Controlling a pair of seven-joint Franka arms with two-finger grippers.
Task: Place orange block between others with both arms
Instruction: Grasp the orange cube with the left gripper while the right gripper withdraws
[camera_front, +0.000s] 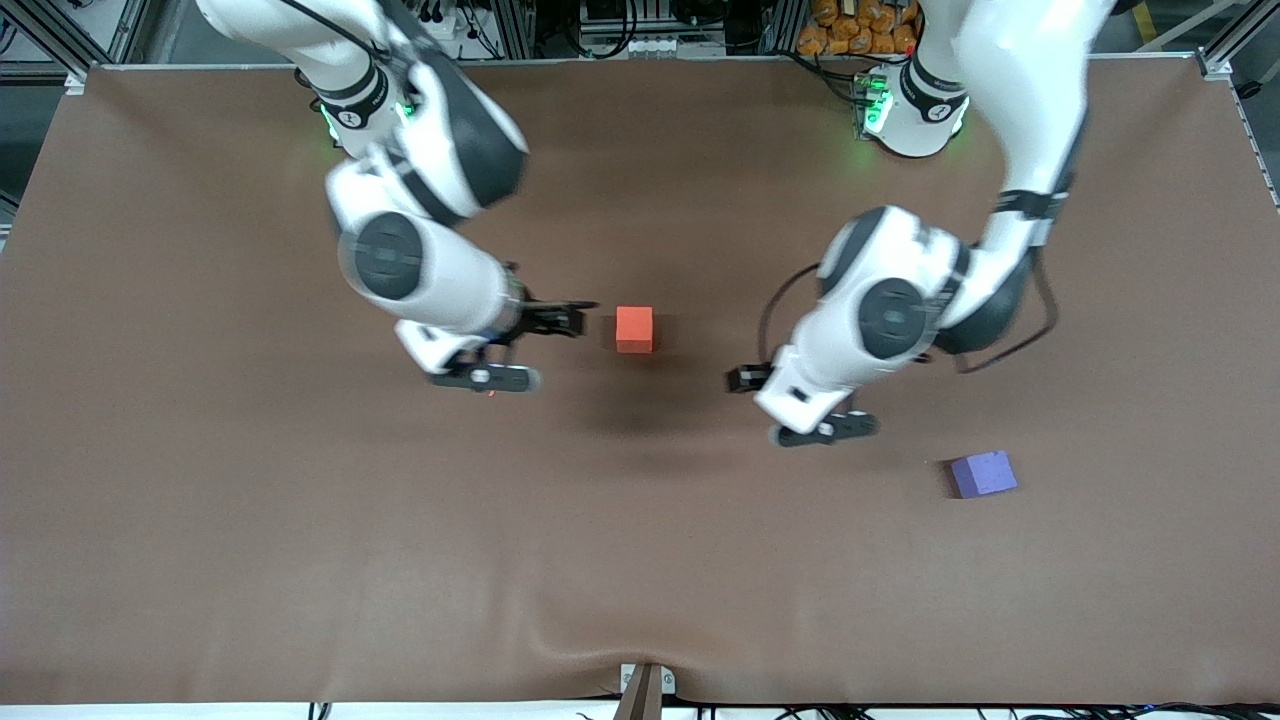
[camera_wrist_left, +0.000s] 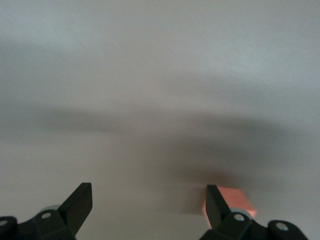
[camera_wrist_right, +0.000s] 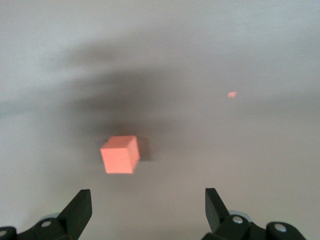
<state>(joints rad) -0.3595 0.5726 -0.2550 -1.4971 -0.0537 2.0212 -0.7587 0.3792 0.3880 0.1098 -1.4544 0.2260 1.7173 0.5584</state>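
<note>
the orange block (camera_front: 634, 329) sits on the brown table (camera_front: 640, 560) midway between the two arms, touched by neither. the purple-blue cube (camera_front: 983, 474) lies well apart, nearer the front camera and toward the left arm's end; no pinkish-red cube shows, so the gap it belongs in is not laid out. the right claw (camera_front: 560, 318) hangs just beside the block with jaws spread wide and empty, likely to leave it free. the left claw (camera_front: 750, 378) hangs open and empty too.
</note>
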